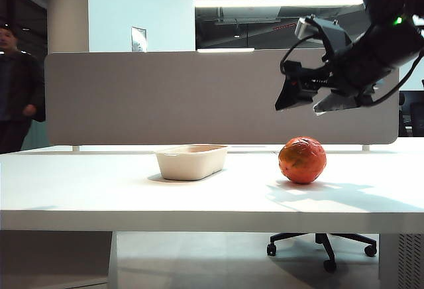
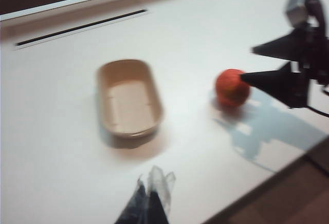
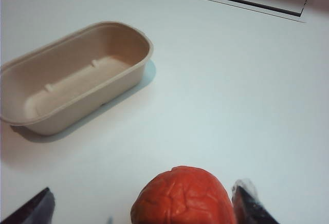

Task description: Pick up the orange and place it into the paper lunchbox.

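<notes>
The orange [image 1: 302,160] rests on the white table to the right of the paper lunchbox [image 1: 192,161], a shallow beige tray with nothing in it. My right gripper [image 1: 305,105] hangs open in the air just above the orange, angled down, not touching it. In the right wrist view the orange [image 3: 184,196] lies between the wide-spread fingertips [image 3: 249,199] of the right gripper [image 3: 144,196], and the lunchbox [image 3: 77,75] is beyond it. The left gripper [image 2: 153,183] hovers shut and empty over the near side of the table, looking at the lunchbox [image 2: 129,98], the orange [image 2: 232,87] and the right gripper [image 2: 249,63].
A grey partition [image 1: 199,97] runs along the table's back edge, with a cable slot [image 2: 82,27] in front of it. A person [image 1: 16,83] stands behind at far left. An office chair base [image 1: 324,242] sits under the table. The table's front edge [image 1: 212,219] is close.
</notes>
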Robot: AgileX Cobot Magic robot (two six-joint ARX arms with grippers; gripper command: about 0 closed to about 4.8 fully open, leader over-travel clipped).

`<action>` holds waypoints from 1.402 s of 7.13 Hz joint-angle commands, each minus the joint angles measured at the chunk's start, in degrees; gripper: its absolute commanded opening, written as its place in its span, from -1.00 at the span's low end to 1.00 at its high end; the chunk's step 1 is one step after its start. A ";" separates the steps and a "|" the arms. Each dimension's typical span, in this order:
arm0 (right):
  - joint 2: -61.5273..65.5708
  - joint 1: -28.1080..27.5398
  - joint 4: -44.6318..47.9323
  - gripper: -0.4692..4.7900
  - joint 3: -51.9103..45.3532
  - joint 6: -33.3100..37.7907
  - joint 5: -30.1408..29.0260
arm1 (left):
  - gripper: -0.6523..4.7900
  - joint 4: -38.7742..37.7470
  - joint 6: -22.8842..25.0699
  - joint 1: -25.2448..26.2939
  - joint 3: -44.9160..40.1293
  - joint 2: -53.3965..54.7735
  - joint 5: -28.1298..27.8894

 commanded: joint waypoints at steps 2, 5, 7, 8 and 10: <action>13.22 -0.72 16.46 1.00 0.42 0.07 1.44 | -0.78 -0.52 -0.20 0.04 0.33 0.22 -2.84; 17.92 -0.76 18.14 1.00 0.42 0.04 3.04 | -0.78 -0.46 -0.22 0.04 0.31 0.33 -2.82; 18.05 -0.81 18.14 1.00 0.44 0.02 4.35 | -0.78 -0.46 -0.22 0.04 0.31 0.55 -2.75; 18.67 -0.81 18.10 0.45 0.42 0.04 4.28 | -0.78 -0.48 -0.20 0.04 0.31 0.55 -2.56; 18.78 -0.81 18.34 0.27 0.42 0.04 4.24 | -0.78 -0.48 -0.22 0.02 0.31 0.57 -2.32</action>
